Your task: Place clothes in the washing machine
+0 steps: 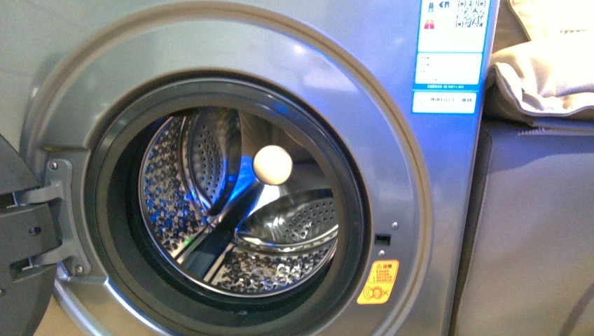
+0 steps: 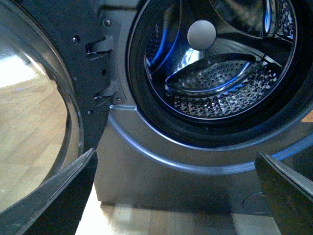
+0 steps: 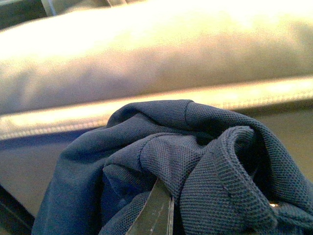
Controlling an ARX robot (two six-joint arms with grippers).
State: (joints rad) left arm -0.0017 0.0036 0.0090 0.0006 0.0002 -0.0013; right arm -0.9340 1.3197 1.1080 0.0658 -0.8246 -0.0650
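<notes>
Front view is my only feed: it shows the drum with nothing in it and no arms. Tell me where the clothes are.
Observer: The clothes are bunched up at the right gripper, with fabric wrapped over one finger, well outside your frame.
Operator: Report the left gripper.
Observer: The left gripper is open and holds nothing. It points at the washing machine just below the porthole.
Operator: Say what sits behind the garment.
Observer: Beige padded fabric fills the right wrist view beyond the clothes. The drum does not appear in that view.
</notes>
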